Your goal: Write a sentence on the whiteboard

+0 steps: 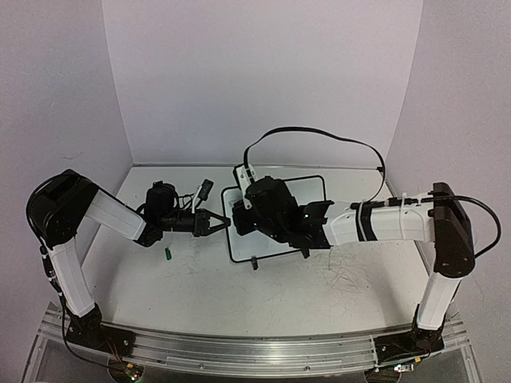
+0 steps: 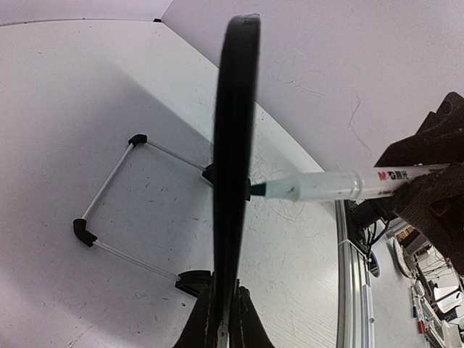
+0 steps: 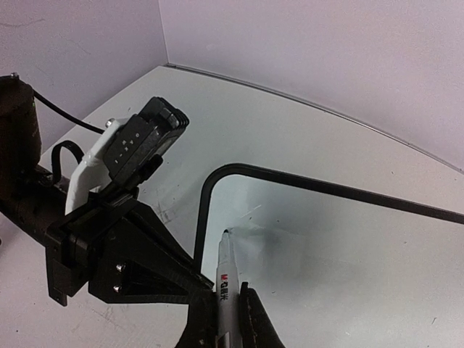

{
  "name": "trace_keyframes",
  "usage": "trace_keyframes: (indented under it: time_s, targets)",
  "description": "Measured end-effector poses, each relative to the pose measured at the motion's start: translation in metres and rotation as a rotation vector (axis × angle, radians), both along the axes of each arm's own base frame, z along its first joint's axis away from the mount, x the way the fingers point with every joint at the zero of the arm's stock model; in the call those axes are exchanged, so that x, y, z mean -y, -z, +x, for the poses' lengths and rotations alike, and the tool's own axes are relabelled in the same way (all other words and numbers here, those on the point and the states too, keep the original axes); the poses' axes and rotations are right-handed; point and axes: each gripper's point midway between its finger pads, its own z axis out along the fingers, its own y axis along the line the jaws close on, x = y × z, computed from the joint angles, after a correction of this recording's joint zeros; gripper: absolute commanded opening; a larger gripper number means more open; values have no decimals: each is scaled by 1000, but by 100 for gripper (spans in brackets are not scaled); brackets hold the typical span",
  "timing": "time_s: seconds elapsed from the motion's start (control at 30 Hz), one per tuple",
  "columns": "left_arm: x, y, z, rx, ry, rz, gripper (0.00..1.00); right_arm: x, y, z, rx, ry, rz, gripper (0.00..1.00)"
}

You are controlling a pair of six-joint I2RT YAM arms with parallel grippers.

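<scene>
The whiteboard [image 1: 303, 195] stands tilted at mid-table, half hidden under my right arm. My left gripper [image 1: 225, 221] is shut on its left edge. In the left wrist view the board shows edge-on as a black bar [image 2: 233, 130], with the gripper [image 2: 225, 313] pinching it. My right gripper [image 3: 223, 296] is shut on a white marker [image 3: 224, 279]. The marker's green tip touches the board's face [image 3: 333, 254] near its upper left corner. The marker also shows in the left wrist view [image 2: 326, 185]. No green letters of the sentence show on the board.
A small green marker cap [image 1: 169, 254] lies on the table left of the board. The board's clip feet and clear rods [image 2: 109, 210] rest behind it. Faint grey scribbles [image 1: 345, 275] mark the table at right. Walls close in on three sides.
</scene>
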Motion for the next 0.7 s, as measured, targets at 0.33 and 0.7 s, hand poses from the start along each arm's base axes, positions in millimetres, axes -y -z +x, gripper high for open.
trace_keyframes:
  time_s: [0.33, 0.7]
  targets:
    - [0, 0, 0, 0, 0, 0, 0, 1, 1, 2, -3, 9, 3, 0]
    - [0, 0, 0, 0, -1, 0, 0, 3, 0, 4, -7, 27, 14, 0]
